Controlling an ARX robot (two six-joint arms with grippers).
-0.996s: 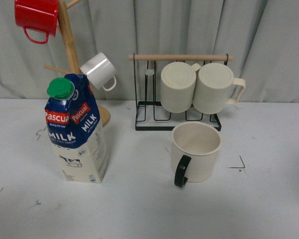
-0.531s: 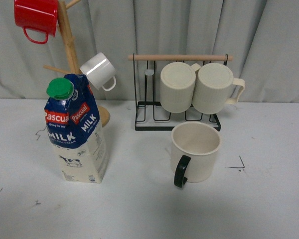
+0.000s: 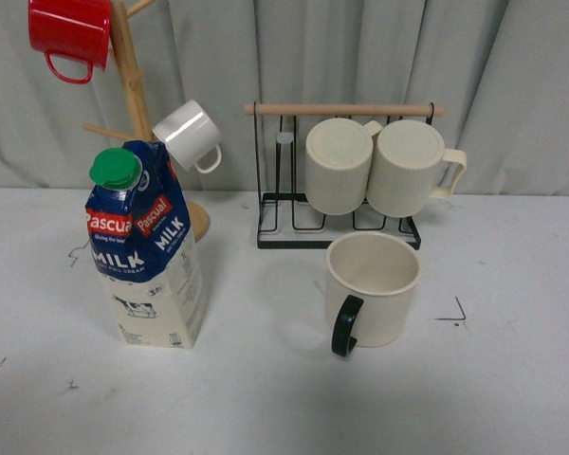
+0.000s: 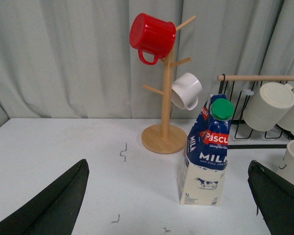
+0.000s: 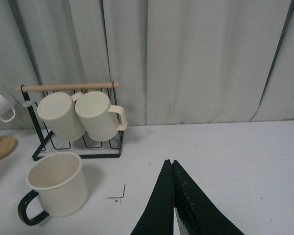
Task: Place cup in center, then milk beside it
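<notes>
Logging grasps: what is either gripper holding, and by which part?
Nothing is held: the left gripper is open, the right gripper shut on nothing. The cup and milk stand free.

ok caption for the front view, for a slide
Milk left, black-handled cup right, mug rack and mug tree behind

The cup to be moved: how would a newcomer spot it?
Find the black wire rack holding two ribbed mugs. The cup stands upright on the table just before it. Alone among them, it has a black handle.
</notes>
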